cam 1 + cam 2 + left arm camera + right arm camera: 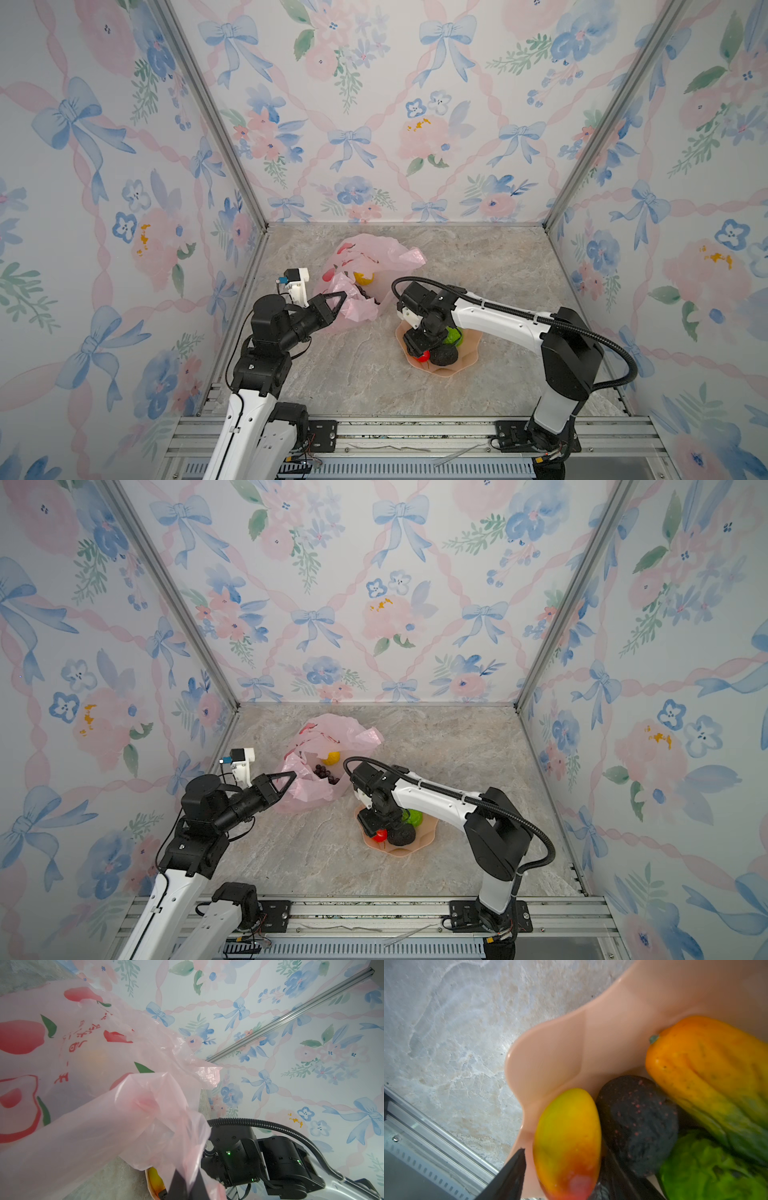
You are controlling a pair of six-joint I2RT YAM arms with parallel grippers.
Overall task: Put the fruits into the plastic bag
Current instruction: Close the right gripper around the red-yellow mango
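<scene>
L gripper [341,296] sits mid-left in both top views, jaws closed on a fold of the plastic bag [368,255]. The wrist view shows pink film pinched between its fingers [176,1188]. The bag lies centre-frame toward the back wall, mouth open, w/ the lemon [331,758] and grape bunch [325,773] inside. R gripper [564,1155] points down into the peach bowl [471,353], just below and right of the bag. Its jaws stand apart either side of the mango [566,1136]. A thin gap seems to show at one finger, so prob. not clamped. Avocado [637,1124], papaya [706,1064] and bumpy green fruit [708,1167] lie packed together beside it in the bowl.
</scene>
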